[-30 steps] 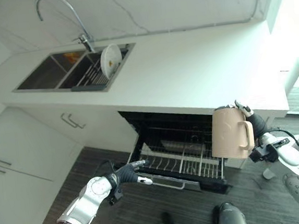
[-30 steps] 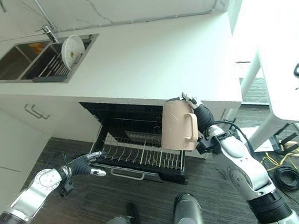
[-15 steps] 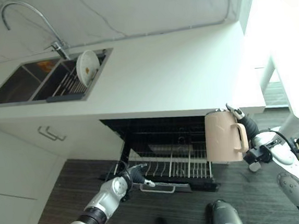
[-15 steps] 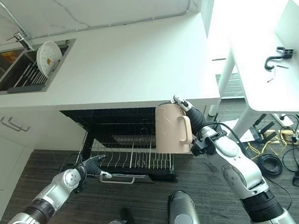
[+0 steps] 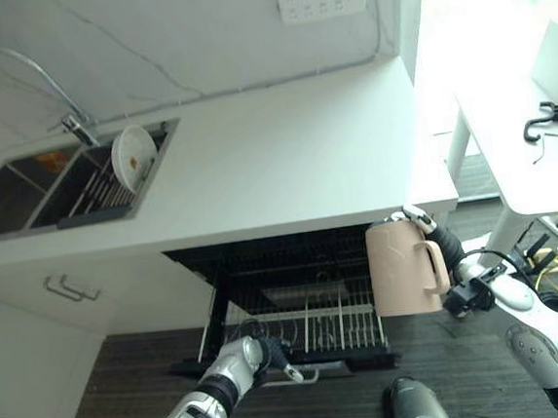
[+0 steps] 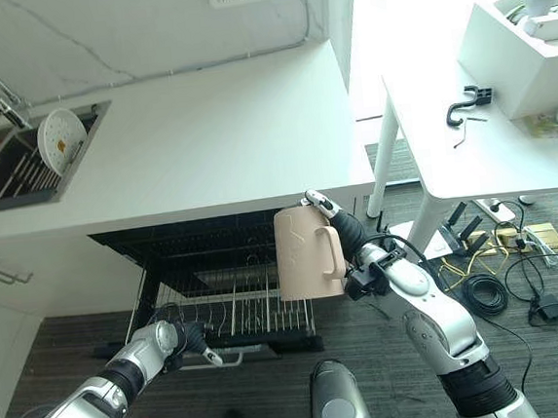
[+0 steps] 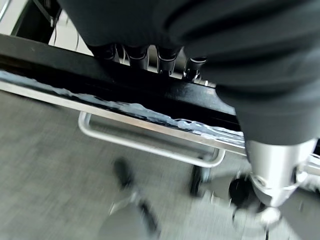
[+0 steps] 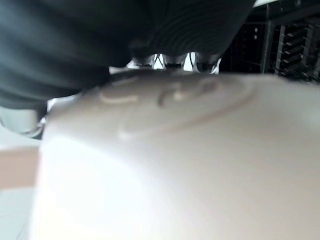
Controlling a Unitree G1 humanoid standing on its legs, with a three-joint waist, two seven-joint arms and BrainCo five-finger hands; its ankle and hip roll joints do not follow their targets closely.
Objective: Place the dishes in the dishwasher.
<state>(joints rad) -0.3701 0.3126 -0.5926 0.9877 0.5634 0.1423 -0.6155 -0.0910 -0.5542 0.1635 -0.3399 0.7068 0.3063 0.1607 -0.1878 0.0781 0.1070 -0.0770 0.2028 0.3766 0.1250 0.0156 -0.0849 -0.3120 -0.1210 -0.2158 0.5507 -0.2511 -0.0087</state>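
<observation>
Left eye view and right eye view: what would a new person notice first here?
First, the big beige mug, which the right hand holds in the air before the open dishwasher. Next, the left hand, low at the front edge of the pulled-out rack. A white plate stands in the sink.

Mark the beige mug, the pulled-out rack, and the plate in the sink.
beige mug (image 5: 398, 269), left eye view, on its side wall.
dishwasher rack (image 6: 238, 319), right eye view, on the wire tines.
plate (image 5: 130, 157), left eye view, on its face.
</observation>
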